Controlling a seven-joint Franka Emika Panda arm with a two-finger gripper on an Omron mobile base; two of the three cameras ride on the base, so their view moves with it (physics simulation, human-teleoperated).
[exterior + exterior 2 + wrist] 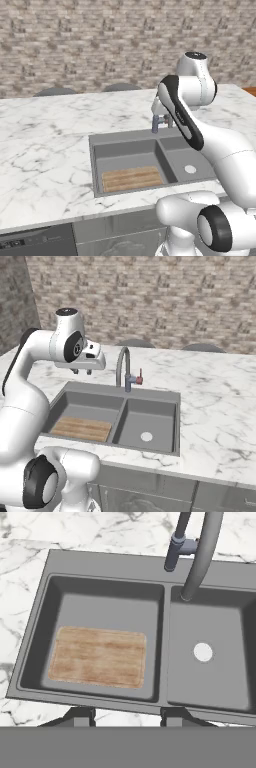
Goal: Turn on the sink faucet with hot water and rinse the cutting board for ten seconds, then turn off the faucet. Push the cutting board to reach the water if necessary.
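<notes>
Left basin of dark grey double-basin sink (pixel 107 564): flat light-tan wooden cutting board (pixel 98 657).
Right basin: round pale drain (pixel 203 652), grey gooseneck faucet (pixel 200 557) above.
Two-finger gripper (pixel 127 716): released, empty.

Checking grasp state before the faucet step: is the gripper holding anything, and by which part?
Nothing is held. The gripper hangs open above the sink, apart from the sink faucet; the cutting board lies flat in the left basin.

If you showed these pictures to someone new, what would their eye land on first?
Probably the cutting board, a pale wooden slab lying flat in the left basin of the dark sink. Next, the sink faucet arching from the sink's back rim toward the right basin, with no water running. The gripper hovers above the sink's front part, by the left basin.
</notes>
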